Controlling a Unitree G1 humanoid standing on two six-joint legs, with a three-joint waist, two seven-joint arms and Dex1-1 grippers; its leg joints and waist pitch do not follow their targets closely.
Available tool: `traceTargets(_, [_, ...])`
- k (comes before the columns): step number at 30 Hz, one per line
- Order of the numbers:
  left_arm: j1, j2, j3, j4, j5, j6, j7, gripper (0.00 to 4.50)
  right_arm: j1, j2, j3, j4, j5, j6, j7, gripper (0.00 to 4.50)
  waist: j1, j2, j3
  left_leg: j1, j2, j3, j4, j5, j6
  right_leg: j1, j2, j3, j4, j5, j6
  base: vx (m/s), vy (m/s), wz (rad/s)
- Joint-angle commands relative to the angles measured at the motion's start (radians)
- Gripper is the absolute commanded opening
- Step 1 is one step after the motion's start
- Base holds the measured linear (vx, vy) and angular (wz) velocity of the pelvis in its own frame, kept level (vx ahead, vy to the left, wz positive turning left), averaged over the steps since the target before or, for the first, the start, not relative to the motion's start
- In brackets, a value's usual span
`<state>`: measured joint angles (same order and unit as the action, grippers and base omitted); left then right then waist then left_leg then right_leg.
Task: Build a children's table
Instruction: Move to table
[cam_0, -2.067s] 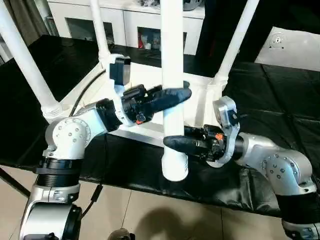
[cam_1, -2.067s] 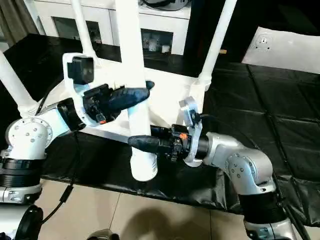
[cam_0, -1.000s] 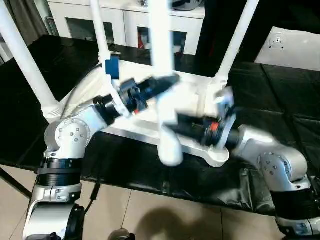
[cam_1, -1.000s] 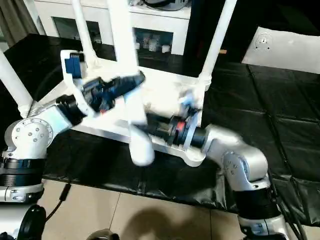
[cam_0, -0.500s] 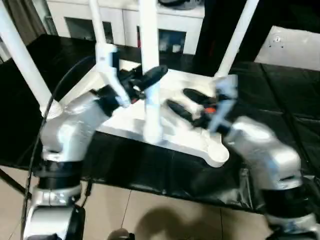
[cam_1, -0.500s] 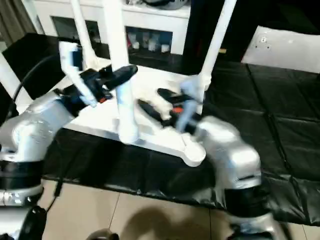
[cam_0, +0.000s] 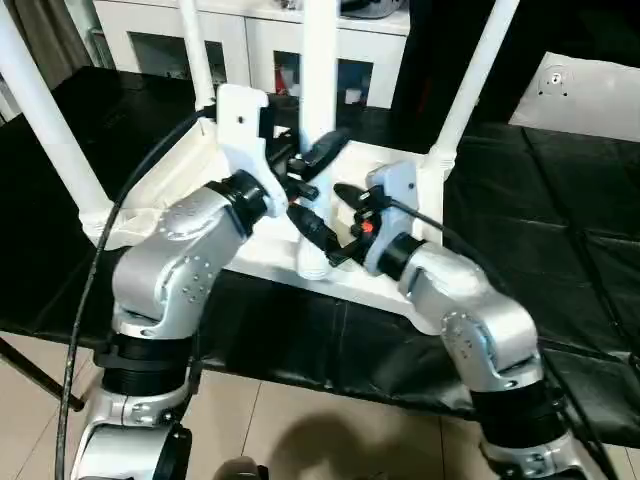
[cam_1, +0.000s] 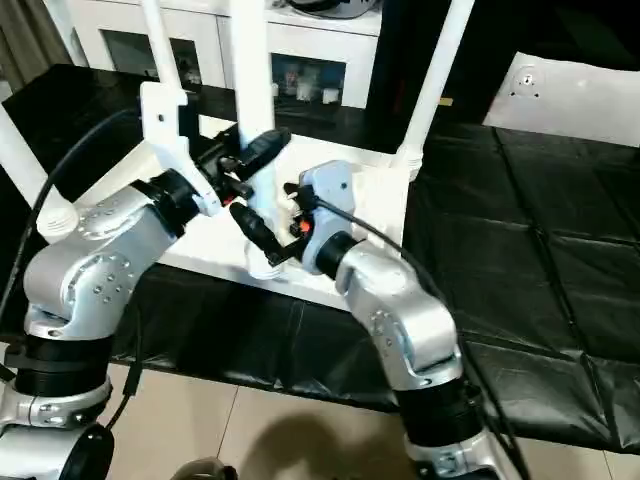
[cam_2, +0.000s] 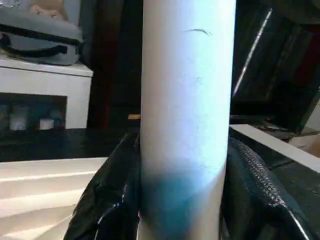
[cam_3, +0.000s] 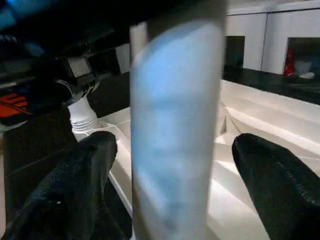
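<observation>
Leg (cam_0: 318, 120) now upright on top (cam_0: 395, 285) | left gripper (cam_0: 313, 190) pinching it | right gripper (cam_0: 337, 218) spread

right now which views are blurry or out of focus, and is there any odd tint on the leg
Right wrist view: the leg is smeared and soft, with a bluish cast; the right tool's fingers are blurred too. Left wrist view: the leg fills the near field with a blue-green patch low down, slightly soft, background sharper. Left and right eye views: reasonably sharp, with the table top bright white against the black cloth.
</observation>
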<state>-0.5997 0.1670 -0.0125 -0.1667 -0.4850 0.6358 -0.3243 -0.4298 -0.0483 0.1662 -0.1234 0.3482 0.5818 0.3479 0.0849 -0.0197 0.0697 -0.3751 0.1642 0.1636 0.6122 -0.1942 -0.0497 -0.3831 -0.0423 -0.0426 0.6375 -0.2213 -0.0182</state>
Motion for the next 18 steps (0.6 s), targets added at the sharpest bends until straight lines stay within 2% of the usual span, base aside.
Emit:
traceTargets(1, [-0.003,-0.001,-0.014,-0.028,0.001,0.009,-0.004,1.82,0.004,-0.001,0.003,0.009,0.006,0.012,-0.003,3.82,-0.005,0.001,-0.068,0.012,0.06,-0.018,-0.076,-0.106,-0.044,0.044,-0.095,0.059,-0.076,-0.097,-0.138,0.0,0.0,0.0])
traceTargets(2, [-0.004,-0.007,-0.017,-0.046,-0.006,0.02,0.0,1.82,0.005,-0.001,0.019,0.014,-0.007,0.021,-0.005,3.7,-0.007,0.004,-0.068,0.012,0.06,-0.018,-0.076,-0.104,-0.046,0.043,-0.094,0.059,-0.075,-0.094,-0.137,0.0,0.0,0.0])
traceTargets(4, [-0.007,-0.016,-0.013,-0.055,-0.011,0.027,0.009,1.82,0.006,0.001,0.025,0.017,-0.017,0.026,-0.01,3.59,-0.007,0.002,-0.067,0.011,0.059,-0.018,-0.076,-0.104,-0.048,0.044,-0.094,0.059,-0.077,-0.093,-0.134,0.0,0.0,0.0])
traceTargets(5, [-0.009,-0.012,-0.018,-0.059,-0.01,0.028,0.002,1.82,0.004,0.001,0.025,0.02,-0.02,0.027,-0.013,3.59,-0.007,0.006,-0.068,0.012,0.06,-0.019,-0.076,-0.102,-0.049,0.044,-0.094,0.058,-0.075,-0.09,-0.135,0.0,0.0,0.0])
traceTargets(7, [-0.011,-0.006,-0.022,-0.062,-0.009,0.03,-0.005,1.82,0.001,0.001,0.027,0.023,-0.023,0.029,-0.015,3.35,-0.008,0.004,-0.068,0.012,0.059,-0.019,-0.076,-0.106,-0.051,0.045,-0.093,0.059,-0.076,-0.089,-0.134,0.0,0.0,0.0])
traceTargets(8, [-0.011,-0.005,-0.021,-0.063,-0.007,0.033,-0.006,1.82,-0.001,0.002,0.027,0.024,-0.024,0.03,-0.017,3.24,-0.009,0.006,-0.067,0.012,0.059,-0.019,-0.076,-0.111,-0.052,0.044,-0.093,0.059,-0.077,-0.091,-0.133,0.0,0.0,0.0])
traceTargets(12, [-0.01,-0.002,-0.026,-0.062,0.001,0.031,-0.008,1.82,0.0,0.004,0.026,0.023,-0.029,0.039,-0.018,2.87,-0.009,0.004,-0.069,0.012,0.059,-0.019,-0.076,-0.104,-0.053,0.045,-0.091,0.059,-0.075,-0.078,-0.131,0.0,0.0,0.0])
traceTargets(13, [-0.01,0.001,-0.027,-0.063,0.001,0.03,-0.008,1.82,0.0,0.006,0.025,0.025,-0.028,0.041,-0.02,2.87,-0.009,0.008,-0.069,0.012,0.059,-0.018,-0.076,-0.105,-0.053,0.044,-0.091,0.058,-0.075,-0.073,-0.131,0.0,0.0,0.0])
traceTargets(17, [-0.014,0.003,-0.029,-0.062,0.01,0.033,-0.008,1.82,-0.005,0.005,0.027,0.031,-0.028,0.039,-0.017,2.39,-0.01,0.004,-0.069,0.012,0.059,-0.018,-0.076,-0.1,-0.052,0.046,-0.091,0.058,-0.074,-0.063,-0.134,0.0,0.0,0.0])
traceTargets(18, [-0.014,-0.001,-0.024,-0.063,0.007,0.037,-0.004,1.82,-0.007,0.006,0.026,0.032,-0.026,0.037,-0.017,2.39,-0.009,0.004,-0.07,0.012,0.059,-0.018,-0.075,-0.098,-0.052,0.046,-0.091,0.058,-0.073,-0.061,-0.136,0.0,0.0,0.0])
